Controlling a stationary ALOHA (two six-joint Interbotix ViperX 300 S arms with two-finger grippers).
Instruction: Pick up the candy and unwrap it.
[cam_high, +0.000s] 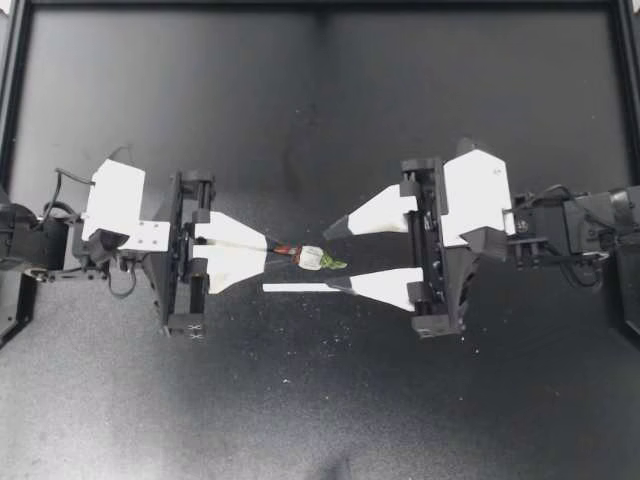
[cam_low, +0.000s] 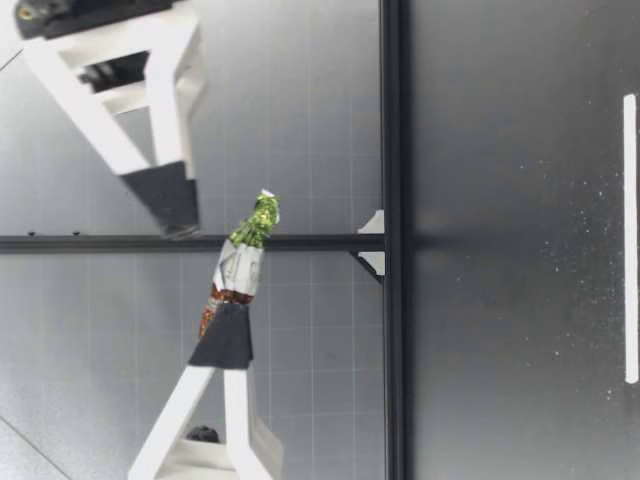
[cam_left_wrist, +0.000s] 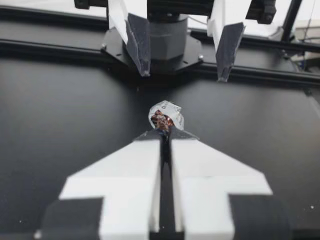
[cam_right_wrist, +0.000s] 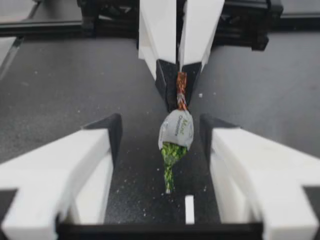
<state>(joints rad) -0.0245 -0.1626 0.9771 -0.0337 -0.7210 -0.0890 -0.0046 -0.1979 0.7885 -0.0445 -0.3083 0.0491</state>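
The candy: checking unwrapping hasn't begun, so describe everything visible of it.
The candy is still wrapped: a small lump in shiny white wrap with two twisted ends. My left gripper is shut on the red-brown end, holding it off the table. The green end points free between my right gripper's open fingers, untouched.

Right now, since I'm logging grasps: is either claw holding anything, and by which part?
My left claw is shut on the candy, pinching its red-brown twisted wrapper end. My right claw stands open around the green end, holding nothing.
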